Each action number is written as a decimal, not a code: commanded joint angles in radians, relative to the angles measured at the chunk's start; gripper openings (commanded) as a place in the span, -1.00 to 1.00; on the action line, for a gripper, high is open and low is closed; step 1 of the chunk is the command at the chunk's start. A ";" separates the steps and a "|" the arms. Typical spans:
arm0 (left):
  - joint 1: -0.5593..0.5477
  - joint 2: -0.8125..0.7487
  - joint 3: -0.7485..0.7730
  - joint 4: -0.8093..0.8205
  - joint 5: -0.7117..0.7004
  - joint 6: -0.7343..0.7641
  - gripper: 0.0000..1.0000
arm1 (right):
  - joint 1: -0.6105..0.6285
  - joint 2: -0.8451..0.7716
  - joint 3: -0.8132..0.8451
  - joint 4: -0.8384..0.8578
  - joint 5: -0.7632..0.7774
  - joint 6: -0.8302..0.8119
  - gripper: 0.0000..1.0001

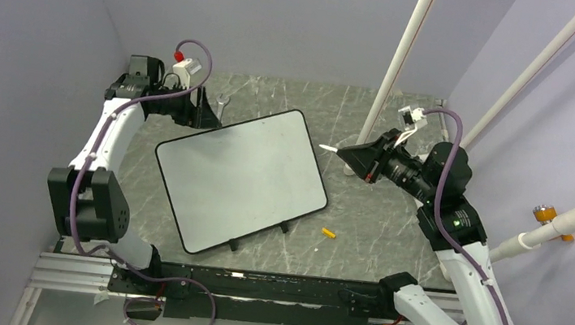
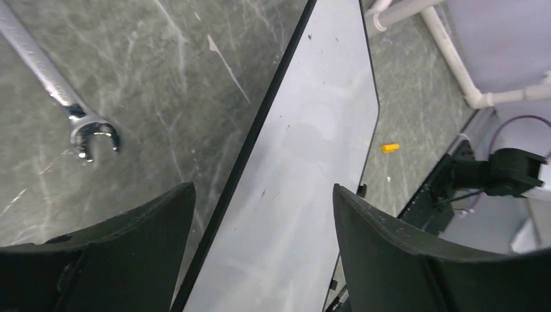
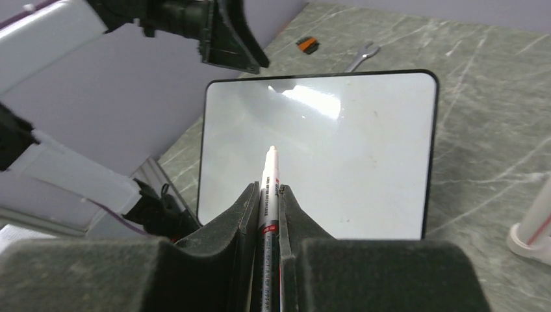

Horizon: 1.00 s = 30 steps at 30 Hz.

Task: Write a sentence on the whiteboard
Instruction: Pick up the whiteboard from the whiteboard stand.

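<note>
The whiteboard point(image 1: 241, 178) is propped up and turned at an angle in the middle of the table, its face plain white point(image 3: 338, 156). No sentence is in view on it. My left gripper point(image 1: 206, 112) hovers open by the board's far left corner. In the left wrist view the board's black rim point(image 2: 260, 130) runs between the spread fingers point(image 2: 263, 188), which hold nothing. My right gripper point(image 1: 348, 155) sits just off the board's right edge, shut on a white marker point(image 3: 269, 172). The marker's tip point(image 1: 327, 146) points toward the board.
A metal wrench point(image 1: 223, 104) lies on the table behind the board. An orange cap point(image 1: 328, 233) rests near the board's front right corner. White pipes point(image 1: 398, 61) stand at the back right. A small orange and black piece point(image 3: 307, 44) lies near the wrench.
</note>
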 commanded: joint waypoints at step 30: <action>-0.061 0.244 0.033 -0.112 0.304 0.115 -0.80 | 0.234 0.086 -0.011 0.093 0.097 -0.011 -1.00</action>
